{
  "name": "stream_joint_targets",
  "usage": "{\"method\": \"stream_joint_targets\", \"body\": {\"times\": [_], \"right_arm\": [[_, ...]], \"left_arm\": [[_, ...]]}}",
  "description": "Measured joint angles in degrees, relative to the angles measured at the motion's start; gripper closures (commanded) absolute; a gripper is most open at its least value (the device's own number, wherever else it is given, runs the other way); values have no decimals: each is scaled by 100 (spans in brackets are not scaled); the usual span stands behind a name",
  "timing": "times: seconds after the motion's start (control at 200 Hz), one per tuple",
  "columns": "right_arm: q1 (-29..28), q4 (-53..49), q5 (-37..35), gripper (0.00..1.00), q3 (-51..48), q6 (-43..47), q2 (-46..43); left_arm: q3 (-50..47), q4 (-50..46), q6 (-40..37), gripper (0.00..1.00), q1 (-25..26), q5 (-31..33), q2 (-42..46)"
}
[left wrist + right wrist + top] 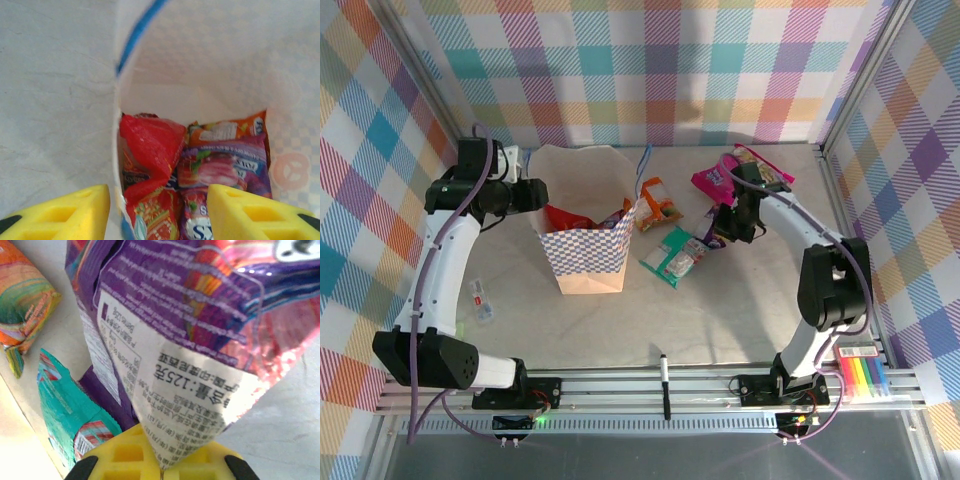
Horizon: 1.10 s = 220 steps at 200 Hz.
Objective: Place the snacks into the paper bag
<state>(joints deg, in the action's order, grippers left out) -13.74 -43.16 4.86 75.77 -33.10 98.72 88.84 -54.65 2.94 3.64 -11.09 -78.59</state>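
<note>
The paper bag point(582, 262) stands open left of centre, with red point(150, 145), purple point(225, 170) and orange point(225, 131) snacks inside. My left gripper point(532, 193) is open at the bag's left rim; in the left wrist view one finger is outside the bag wall point(118, 150) and one is inside. My right gripper point(730, 222) is shut on a corner of a purple packet point(190, 315), which is lifted off the table. Orange point(660, 203), teal point(672, 255) and pink point(715, 180) packets lie between the bag and the right arm.
Another pink packet point(767, 170) lies at the back right. A black marker pen point(664, 380) lies near the front edge. A small clear wrapper point(480, 298) sits left of the bag. A pack of coloured markers point(865, 378) rests at the front right rail.
</note>
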Motion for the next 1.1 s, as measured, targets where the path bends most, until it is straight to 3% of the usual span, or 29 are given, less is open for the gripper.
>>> {"method": "stream_joint_targets", "body": {"times": [0.375,1.1], "right_arm": [[-11,-507,-586,100,369,282,-647],[-337,-1141,-885,100,2164,688,-1244]], "left_arm": [[348,-444,-457,46,245,-13,-46],[433,-544,-560,46,273,136,-52]]}}
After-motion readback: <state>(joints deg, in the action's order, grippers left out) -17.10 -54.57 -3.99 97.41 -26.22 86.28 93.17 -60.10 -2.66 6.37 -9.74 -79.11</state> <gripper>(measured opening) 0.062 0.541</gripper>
